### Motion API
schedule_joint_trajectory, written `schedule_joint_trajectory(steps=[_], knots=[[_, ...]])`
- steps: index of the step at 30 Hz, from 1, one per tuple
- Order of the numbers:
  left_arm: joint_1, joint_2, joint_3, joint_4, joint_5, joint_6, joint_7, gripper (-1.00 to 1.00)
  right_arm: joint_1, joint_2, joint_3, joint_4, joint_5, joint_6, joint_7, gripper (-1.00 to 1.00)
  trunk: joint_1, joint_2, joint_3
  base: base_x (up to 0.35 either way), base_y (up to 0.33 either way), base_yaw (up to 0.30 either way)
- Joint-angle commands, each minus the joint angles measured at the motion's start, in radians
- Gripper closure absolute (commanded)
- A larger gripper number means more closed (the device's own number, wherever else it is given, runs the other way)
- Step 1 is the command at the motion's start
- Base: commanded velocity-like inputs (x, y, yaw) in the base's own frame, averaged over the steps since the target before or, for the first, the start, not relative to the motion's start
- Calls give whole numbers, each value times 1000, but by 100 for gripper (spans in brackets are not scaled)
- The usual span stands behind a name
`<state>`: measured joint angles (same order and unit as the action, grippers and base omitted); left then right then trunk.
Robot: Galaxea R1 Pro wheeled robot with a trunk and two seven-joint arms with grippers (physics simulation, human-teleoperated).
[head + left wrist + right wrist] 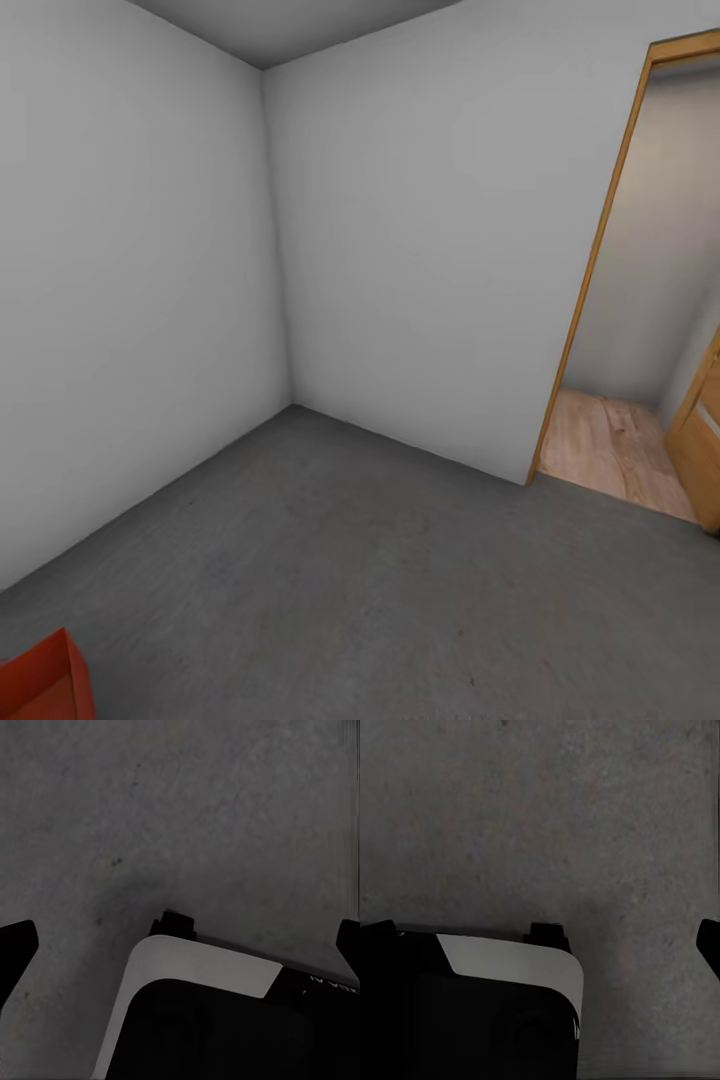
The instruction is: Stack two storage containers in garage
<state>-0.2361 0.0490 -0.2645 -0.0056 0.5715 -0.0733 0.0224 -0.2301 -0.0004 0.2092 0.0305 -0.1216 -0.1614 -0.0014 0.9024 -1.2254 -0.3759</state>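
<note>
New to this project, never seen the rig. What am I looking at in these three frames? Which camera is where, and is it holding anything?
These are simulator renders from a wheeled robot with two arms. The big picture comes from its head camera, looking forward and down into a bare room: pale grey walls, a grey concrete floor, and a wooden door frame opening onto light wood planks. One corner of an orange-red storage container sits on the floor at the lower left.

The two dark pictures come from cameras on the wrists, each pointing down at the concrete. The black tips at the sides are gripper fingers: left gripper, right gripper. Both are spread wide with nothing between them. The white and black shape is part of the robot's own body.
</note>
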Motion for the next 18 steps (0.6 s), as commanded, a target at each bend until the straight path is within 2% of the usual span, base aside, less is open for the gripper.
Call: schedule_joint_trajectory(steps=[1, 18], knots=[[0, 0, -9, -1, 7, -2, 3, -100, -2, 0, 9, 3, -10, -6, 0, -100, 0, -1, -2, 0, 0, -298], [0, 0, -9, -1, 7, -2, 3, -100, -2, 0, 9, 3, -10, -6, 0, -100, 0, -1, -9, 0, 0, -298]])
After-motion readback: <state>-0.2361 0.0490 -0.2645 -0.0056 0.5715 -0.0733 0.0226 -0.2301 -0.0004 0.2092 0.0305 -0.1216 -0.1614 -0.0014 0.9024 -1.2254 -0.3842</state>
